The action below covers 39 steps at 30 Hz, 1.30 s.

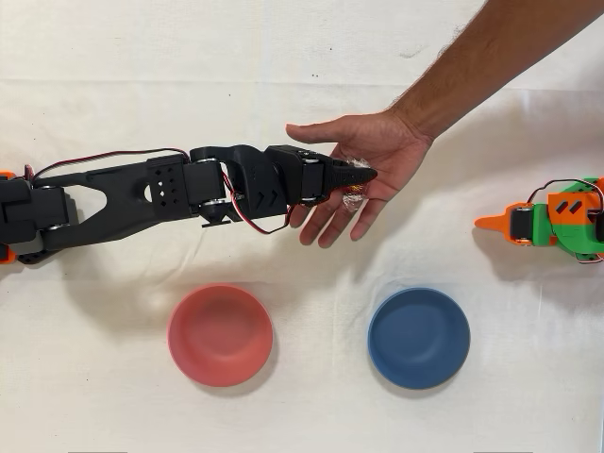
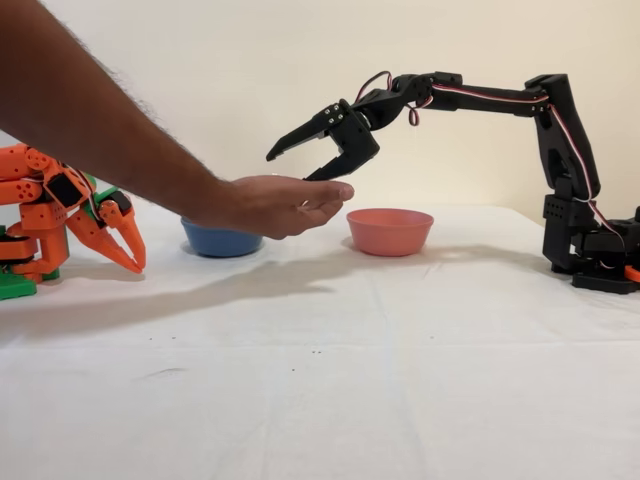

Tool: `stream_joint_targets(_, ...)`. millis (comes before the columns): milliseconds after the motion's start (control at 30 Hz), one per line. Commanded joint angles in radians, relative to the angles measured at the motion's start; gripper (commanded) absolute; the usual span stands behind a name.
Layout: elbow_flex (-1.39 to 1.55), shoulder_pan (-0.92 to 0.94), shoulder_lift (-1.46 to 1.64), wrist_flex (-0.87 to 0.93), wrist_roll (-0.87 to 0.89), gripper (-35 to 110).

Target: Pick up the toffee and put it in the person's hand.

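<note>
A person's hand (image 1: 382, 142) is held palm up over the middle of the table, the forearm coming in from the upper right in the overhead view. My black gripper (image 1: 362, 176) hovers over the palm. In the fixed view the gripper (image 2: 289, 167) is open, its lower finger just above the hand (image 2: 270, 205). A small shiny dark red and gold bit, the toffee (image 1: 353, 196), shows on the palm beside the fingertips, mostly covered by the gripper. The fixed view hides the toffee inside the cupped hand.
A red bowl (image 1: 220, 334) and a blue bowl (image 1: 418, 337) sit on the white cloth nearer the front edge in the overhead view. The idle orange arm (image 1: 552, 219) rests at the right edge there, and stands at the left behind the forearm in the fixed view.
</note>
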Motion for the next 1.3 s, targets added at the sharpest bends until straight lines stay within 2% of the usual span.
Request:
stream_joint_targets(0,0.012,-0.011,0.138,0.012,-0.002,22)
stream_joint_targets(600,0.436,0.0,0.6,0.244,-0.078,14)
stream_joint_targets(800,0.686,0.026,0.847,0.265,-0.117,0)
stream_joint_targets(1267,1.259,0.112,1.517,0.31,-0.193,0)
